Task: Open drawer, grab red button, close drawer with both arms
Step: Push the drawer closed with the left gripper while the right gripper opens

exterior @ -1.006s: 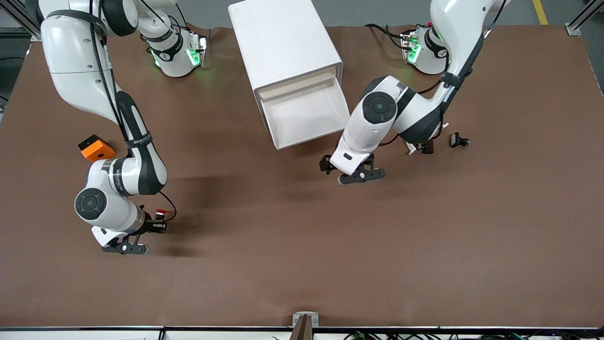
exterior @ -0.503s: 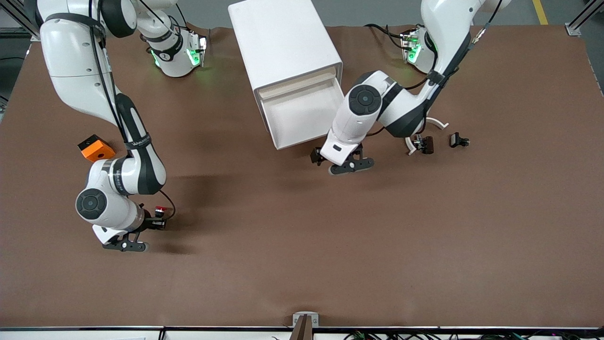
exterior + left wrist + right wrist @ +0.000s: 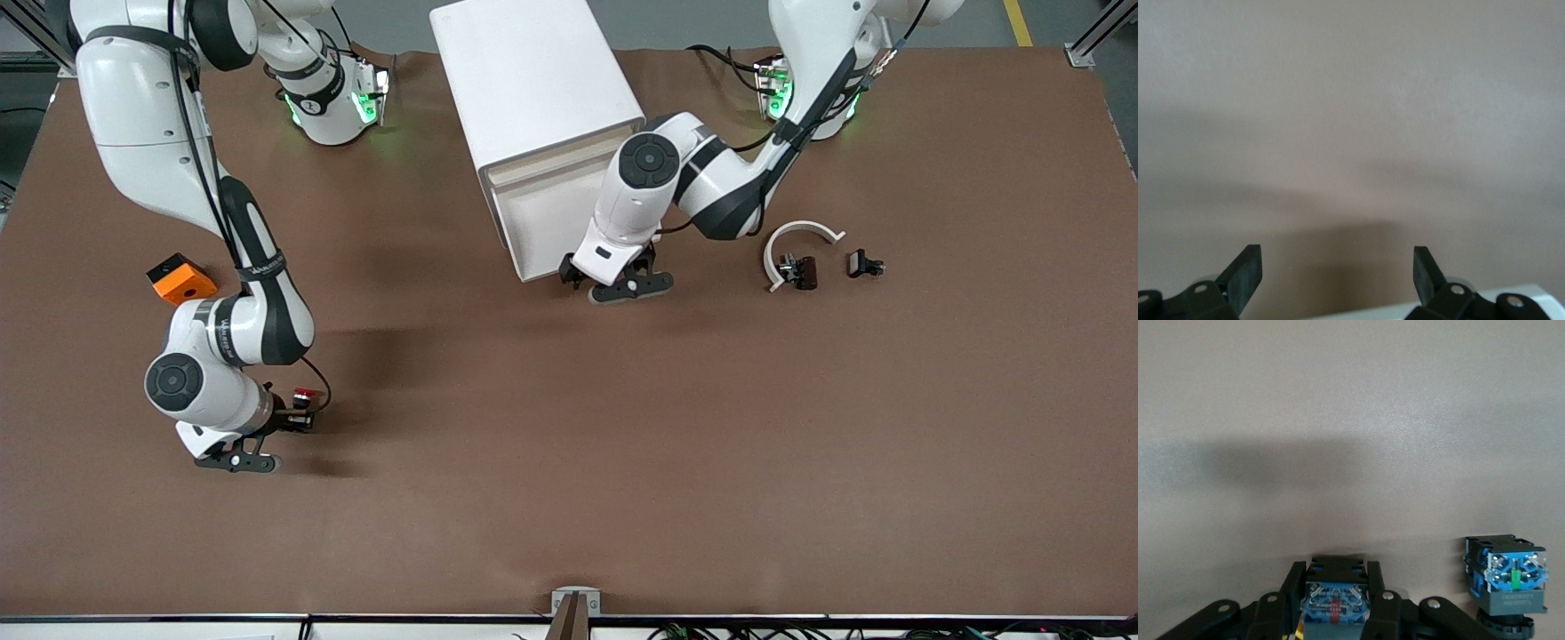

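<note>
Gripping the button (image 3: 1333, 603), right pincer (image 3: 298, 420) stays about still; left pincer (image 3: 1337, 273) wide.

Even, bright overhead light is cast; soft shadows are thrown onto the matte brown table covering (image 3: 622, 462); wrist views appear dimmer, slightly hazy.

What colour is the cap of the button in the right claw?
Red, on the small black-bodied push button held in the right claw; front view shows it best.
</note>
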You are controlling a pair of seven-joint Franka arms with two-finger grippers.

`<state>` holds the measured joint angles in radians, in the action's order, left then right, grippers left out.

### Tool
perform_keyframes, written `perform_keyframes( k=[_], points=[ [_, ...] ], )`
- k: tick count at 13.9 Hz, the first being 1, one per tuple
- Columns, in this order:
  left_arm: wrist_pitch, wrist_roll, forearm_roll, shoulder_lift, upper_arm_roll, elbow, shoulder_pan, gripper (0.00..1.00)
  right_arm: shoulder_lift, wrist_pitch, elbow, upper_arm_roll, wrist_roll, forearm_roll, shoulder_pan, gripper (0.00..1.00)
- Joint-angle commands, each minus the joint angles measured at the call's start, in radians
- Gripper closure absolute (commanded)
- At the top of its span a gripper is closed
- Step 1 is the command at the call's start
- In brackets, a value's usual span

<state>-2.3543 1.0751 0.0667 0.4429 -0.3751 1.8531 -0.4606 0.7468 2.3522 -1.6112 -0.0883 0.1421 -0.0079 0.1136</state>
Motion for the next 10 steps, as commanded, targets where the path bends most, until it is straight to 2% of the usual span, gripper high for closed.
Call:
perform_keyframes(
  k=[1,5,10],
  points=[
    [-0.008,0.046,-0.015,-0.035,0.001,0.043,-0.033,0.0,-0.007,0.009,-0.009,0.021,-0.002,-0.012,-0.029,0.0],
    [-0.007,0.152,-0.015,-0.029,0.001,0.041,-0.072,0.0,-0.03,-0.014,0.001,0.021,-0.012,-0.012,-0.02,0.0],
    [-0.002,0.227,-0.016,-0.024,-0.024,0.043,-0.095,0.0,-0.159,-0.237,0.04,0.025,-0.016,-0.015,-0.018,0.0]
  ],
)
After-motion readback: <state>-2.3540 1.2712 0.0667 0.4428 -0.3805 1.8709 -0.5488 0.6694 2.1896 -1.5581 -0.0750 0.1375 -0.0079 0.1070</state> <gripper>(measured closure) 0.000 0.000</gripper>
